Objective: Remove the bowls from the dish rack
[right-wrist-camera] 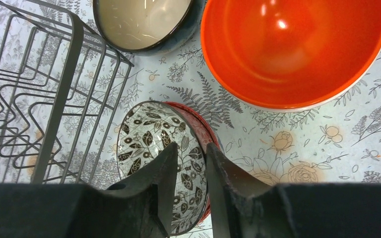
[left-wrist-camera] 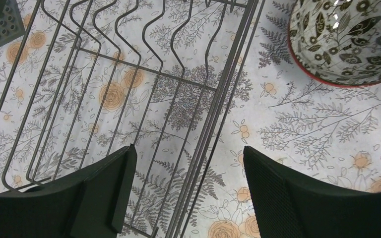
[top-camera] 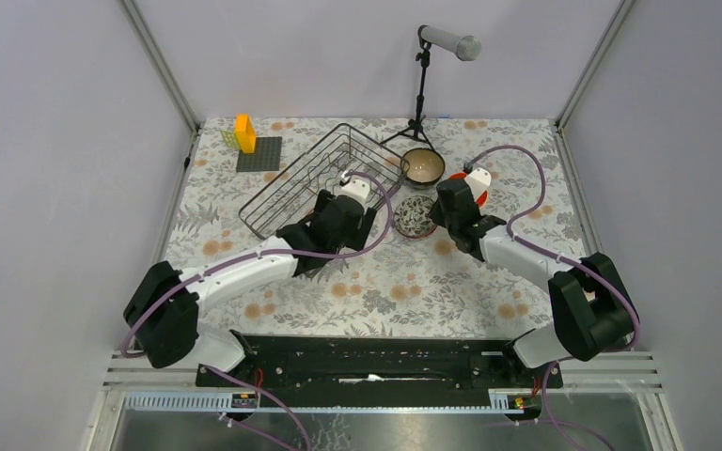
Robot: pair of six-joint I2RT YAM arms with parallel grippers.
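From above: the dish rack [top-camera: 287, 193] sits back-left on the desk [top-camera: 385, 282], with the left arm [top-camera: 244, 268] reaching over its right edge. The right arm [top-camera: 517, 254] is down at the patterned bowl [top-camera: 415, 218], which stands on the desk just beside the rack, near the beige-lined bowl [top-camera: 423, 166].

Left wrist: the left fingers [left-wrist-camera: 110, 188] are wide apart and hold nothing, hovering over the rack's edge wires. No bowl shows in the slots seen here.

Right wrist: the right fingers [right-wrist-camera: 164, 183] straddle the patterned bowl's rim, one inside, one outside, with a narrow gap. Pinching or loose, I can't tell. The orange bowl [right-wrist-camera: 292, 49] stands close by.

To finish well, I'd say: spread fully, rise straight up, never drag the rim. No writing or brand is readable anywhere.
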